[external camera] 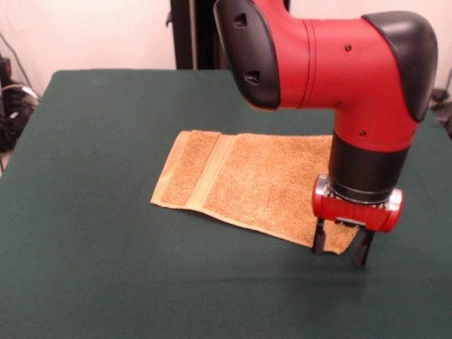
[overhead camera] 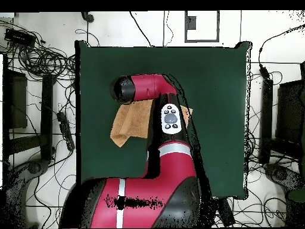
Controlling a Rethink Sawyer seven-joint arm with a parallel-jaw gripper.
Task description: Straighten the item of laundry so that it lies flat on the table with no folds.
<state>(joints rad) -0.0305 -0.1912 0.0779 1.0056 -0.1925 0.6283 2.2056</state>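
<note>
The orange-tan towel lies spread on the green table, with its woven band toward the left end. My gripper hangs straight down over the towel's near right corner. Its two black fingers stand apart, open, with the corner's edge between them, and the tips are at or just above the cloth. In the overhead view the arm covers the gripper and the towel's middle. The towel shows to the left of the arm, with a small piece on the right. No tag shows.
The bulky red arm hangs over the towel's far right part. A black post stands behind the table's far edge. Cables and equipment lie on the floor around the table.
</note>
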